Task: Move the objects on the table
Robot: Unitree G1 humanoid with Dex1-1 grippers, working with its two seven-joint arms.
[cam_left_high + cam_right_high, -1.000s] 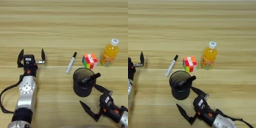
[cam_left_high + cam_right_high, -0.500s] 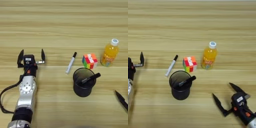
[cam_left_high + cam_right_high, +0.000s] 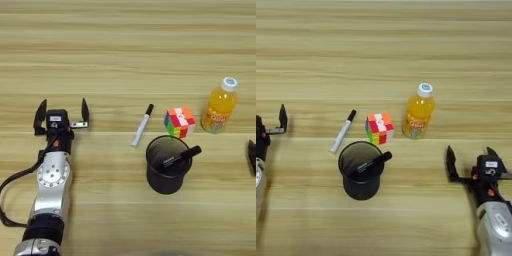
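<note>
Right hand (image 3: 472, 162) is moving near the right edge of the desk (image 3: 125, 50), released, its two black fingers spread and holding nothing. Left hand (image 3: 61, 116) lies near the left edge, also released and empty. Between them, the orange-drink bottle (image 3: 219, 105) stands upright, right of a colourful cube (image 3: 179, 122). Just nearer the front edge stands the black mesh pen cup (image 3: 168, 164) with a black marker (image 3: 181, 156) leaning inside. One white marker (image 3: 142, 125) lies flat left of the cube.
</note>
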